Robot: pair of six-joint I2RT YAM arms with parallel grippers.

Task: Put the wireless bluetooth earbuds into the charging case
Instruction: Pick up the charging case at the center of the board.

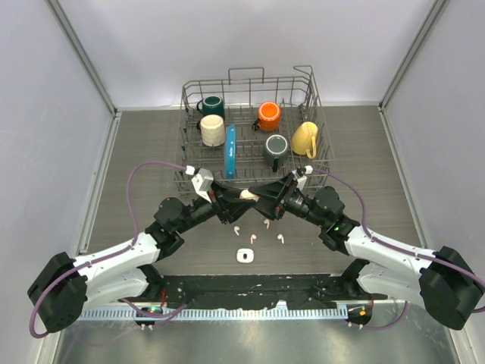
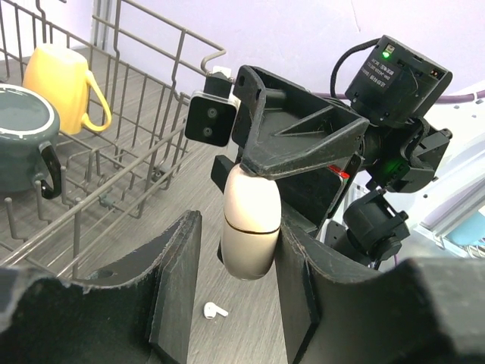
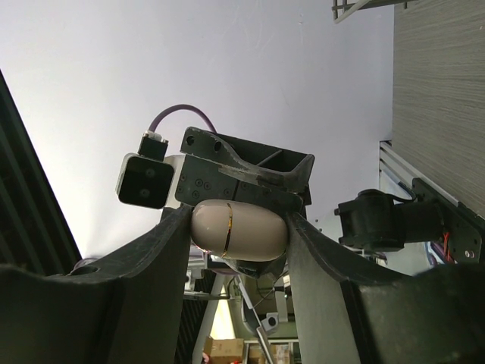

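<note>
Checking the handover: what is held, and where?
The right gripper clamps the charging case across its two ends; left gripper's jaws flank it, a gap on one side.

Your left arm [image 1: 114, 262] and right arm [image 1: 379, 246]: both stretched high and inward from their bases, grippers meeting nose to nose between them. Your right gripper [image 1: 267, 200]: fingers closed end to end on the charging case [image 3: 239, 230]. Your left gripper [image 1: 232, 205]: jaws parted around that case, one finger [image 2: 303, 288] touching its side, the other standing just clear.
</note>
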